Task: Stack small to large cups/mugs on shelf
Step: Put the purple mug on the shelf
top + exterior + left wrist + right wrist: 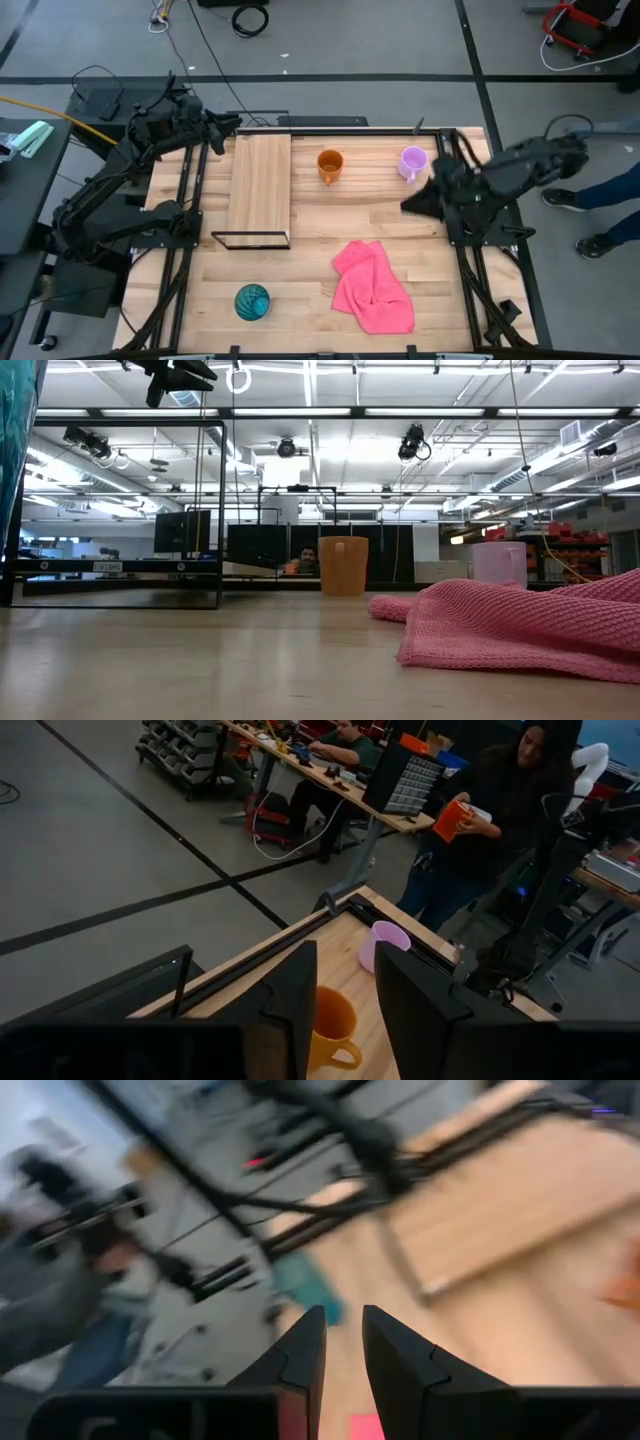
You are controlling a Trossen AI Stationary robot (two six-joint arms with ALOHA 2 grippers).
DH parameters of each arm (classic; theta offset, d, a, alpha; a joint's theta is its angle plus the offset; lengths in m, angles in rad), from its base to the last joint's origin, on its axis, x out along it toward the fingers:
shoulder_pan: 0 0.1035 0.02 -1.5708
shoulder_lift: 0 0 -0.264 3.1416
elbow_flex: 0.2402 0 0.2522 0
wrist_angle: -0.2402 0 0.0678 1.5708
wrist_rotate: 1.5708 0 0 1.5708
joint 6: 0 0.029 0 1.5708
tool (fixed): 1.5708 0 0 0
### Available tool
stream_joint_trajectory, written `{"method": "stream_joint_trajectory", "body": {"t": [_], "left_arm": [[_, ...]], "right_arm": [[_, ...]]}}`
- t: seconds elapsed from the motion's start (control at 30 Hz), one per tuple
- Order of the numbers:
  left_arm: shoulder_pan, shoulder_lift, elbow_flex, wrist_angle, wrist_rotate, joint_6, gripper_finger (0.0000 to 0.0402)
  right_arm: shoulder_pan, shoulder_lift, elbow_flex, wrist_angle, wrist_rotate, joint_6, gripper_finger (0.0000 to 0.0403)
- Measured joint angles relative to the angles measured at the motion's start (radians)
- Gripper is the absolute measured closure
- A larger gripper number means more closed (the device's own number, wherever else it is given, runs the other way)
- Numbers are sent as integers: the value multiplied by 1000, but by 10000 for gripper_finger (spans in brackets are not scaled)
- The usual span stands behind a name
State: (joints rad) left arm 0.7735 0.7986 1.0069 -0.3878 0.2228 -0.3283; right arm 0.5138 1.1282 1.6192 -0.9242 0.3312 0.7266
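Observation:
The shelf [260,180], a light-wood board on a thin black frame, stands at the table's far left. The orange mug [330,165] and the pale purple mug [412,162] stand upright on the table to its right. Both also show in the left wrist view, orange [335,1025] and purple [385,945]. The teal patterned cup [251,301] stands near the front edge. My left gripper [232,125] hovers by the shelf's far end, open and empty [345,1010]. My right gripper [408,205] hangs just nearer than the purple mug, narrowly open and empty [343,1345].
A crumpled pink cloth [372,285] lies on the table at the front right, between the teal cup and the right arm's base. In the low view it lies in front of the purple mug [498,565]. People work at benches beyond the table's far edge [500,790].

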Motion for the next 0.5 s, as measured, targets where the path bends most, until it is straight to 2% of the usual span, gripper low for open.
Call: {"method": "stream_joint_trajectory", "body": {"t": [0.17, 0.27, 0.37, 0.5], "left_arm": [[-18, 0, 0, 1, 0, 0, 289], [-29, 0, -1, 1, 0, 0, 288], [-40, 0, -1, 2, 0, 1, 290], [-57, 0, -1, 2, 0, 0, 290]], "right_arm": [[139, 54, 0, 87, 36, 27, 325], [176, 82, 0, 185, 110, -57, 325], [137, 104, 0, 272, 127, -185, 325], [14, 119, 0, 298, 108, -327, 325]]}}
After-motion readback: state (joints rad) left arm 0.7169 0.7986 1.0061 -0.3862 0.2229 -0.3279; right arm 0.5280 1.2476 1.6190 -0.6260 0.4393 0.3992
